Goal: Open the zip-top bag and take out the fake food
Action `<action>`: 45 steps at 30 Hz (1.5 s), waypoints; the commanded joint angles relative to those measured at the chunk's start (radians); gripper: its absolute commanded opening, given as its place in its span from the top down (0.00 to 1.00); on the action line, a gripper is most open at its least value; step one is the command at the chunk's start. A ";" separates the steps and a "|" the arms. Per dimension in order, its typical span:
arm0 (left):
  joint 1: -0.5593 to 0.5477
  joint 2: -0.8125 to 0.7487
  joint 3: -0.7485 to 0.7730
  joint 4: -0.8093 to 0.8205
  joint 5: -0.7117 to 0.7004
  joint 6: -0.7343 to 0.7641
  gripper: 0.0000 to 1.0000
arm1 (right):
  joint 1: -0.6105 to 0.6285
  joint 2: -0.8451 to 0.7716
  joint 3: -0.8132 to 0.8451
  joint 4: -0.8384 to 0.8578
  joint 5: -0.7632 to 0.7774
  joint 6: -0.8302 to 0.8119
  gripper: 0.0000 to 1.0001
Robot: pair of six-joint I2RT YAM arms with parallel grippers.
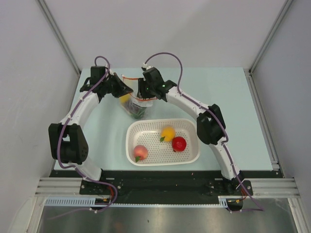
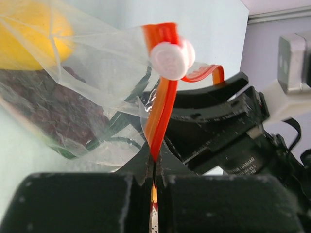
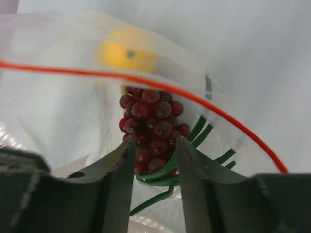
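Left gripper was clamped on the red-orange zip strip of the small clear crinkly zip-top bag, which sat just beyond the white perforated basket. My right gripper stood parted at the bag mouth, over the dark purple plastic grapes. I judged the main risk a tug pulling the strip from the left jaws and dropping the bag. A lesser risk was the fingers pinching film instead of fruit. Faint print on the black wrist housing was unreadable.
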 commanded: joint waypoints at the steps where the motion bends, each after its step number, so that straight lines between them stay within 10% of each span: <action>1: -0.014 -0.039 -0.001 0.025 0.020 0.004 1.00 | -0.010 0.059 0.114 -0.088 0.071 0.058 0.54; 18: -0.042 -0.025 -0.008 0.015 0.004 0.013 1.00 | 0.021 0.000 0.070 -0.154 0.098 0.024 0.36; 31: -0.042 -0.016 -0.004 0.023 0.010 0.004 1.00 | -0.010 -0.091 -0.060 -0.128 -0.004 0.079 0.64; 45: -0.047 -0.022 -0.023 0.032 0.014 -0.001 1.00 | -0.042 -0.004 -0.058 -0.107 -0.087 0.159 0.47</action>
